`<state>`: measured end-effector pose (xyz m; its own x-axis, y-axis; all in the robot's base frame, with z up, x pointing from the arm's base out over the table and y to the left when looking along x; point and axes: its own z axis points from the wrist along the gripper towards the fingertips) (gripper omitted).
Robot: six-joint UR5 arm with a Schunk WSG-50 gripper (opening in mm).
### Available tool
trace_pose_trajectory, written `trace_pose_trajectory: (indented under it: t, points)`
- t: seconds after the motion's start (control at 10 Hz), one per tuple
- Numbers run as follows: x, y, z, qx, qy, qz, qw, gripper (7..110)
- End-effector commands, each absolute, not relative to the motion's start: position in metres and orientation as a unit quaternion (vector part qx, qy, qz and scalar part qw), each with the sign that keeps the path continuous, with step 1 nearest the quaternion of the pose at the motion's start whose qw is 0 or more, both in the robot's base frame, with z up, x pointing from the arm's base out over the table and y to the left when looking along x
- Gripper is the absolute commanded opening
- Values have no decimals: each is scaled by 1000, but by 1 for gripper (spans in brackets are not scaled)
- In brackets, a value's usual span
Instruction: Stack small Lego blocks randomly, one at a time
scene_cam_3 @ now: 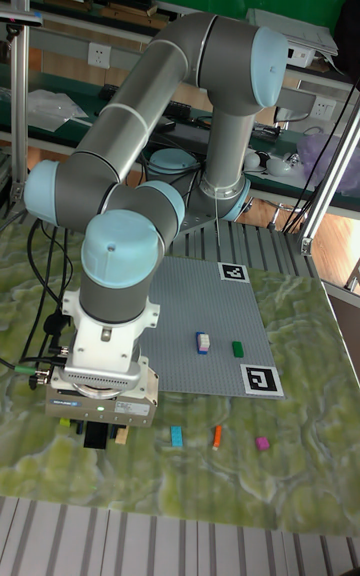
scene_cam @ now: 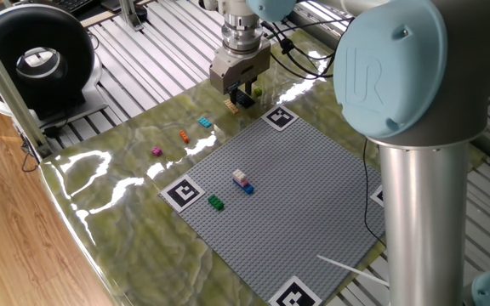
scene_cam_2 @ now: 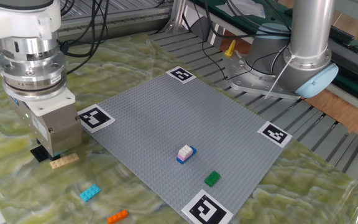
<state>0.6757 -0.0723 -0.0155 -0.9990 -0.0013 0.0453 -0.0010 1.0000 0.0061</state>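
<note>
My gripper (scene_cam: 243, 92) sits low over the dark flat plate (scene_cam_2: 40, 153), off the baseplate (scene_cam_2: 185, 124); jaw state unclear. Tan brick (scene_cam_2: 64, 161) just beside; white-pink brick (scene_cam_2: 184, 151) stacked on blue (scene_cam_2: 190, 154) mid-baseplate.

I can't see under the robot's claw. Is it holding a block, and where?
Cannot be told. The gripper sits low over a dark flat plate, but its body hides the fingertips.
</note>
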Motion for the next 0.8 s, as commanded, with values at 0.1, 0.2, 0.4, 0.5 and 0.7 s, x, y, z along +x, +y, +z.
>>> trace_pose_trajectory:
  t: [0.1, 0.2, 0.4, 0.5, 0.7]
  points:
    - [675, -70, -14, -5, -1000, -10, 24, 44]
    - [675, -71, -14, -6, -1000, -9, 25, 44]
    - [675, -71, -14, -6, -1000, -9, 25, 44]
    - [675, -71, -14, -6, -1000, -8, 25, 44]
    - [675, -72, -14, -6, -1000, -8, 25, 44]
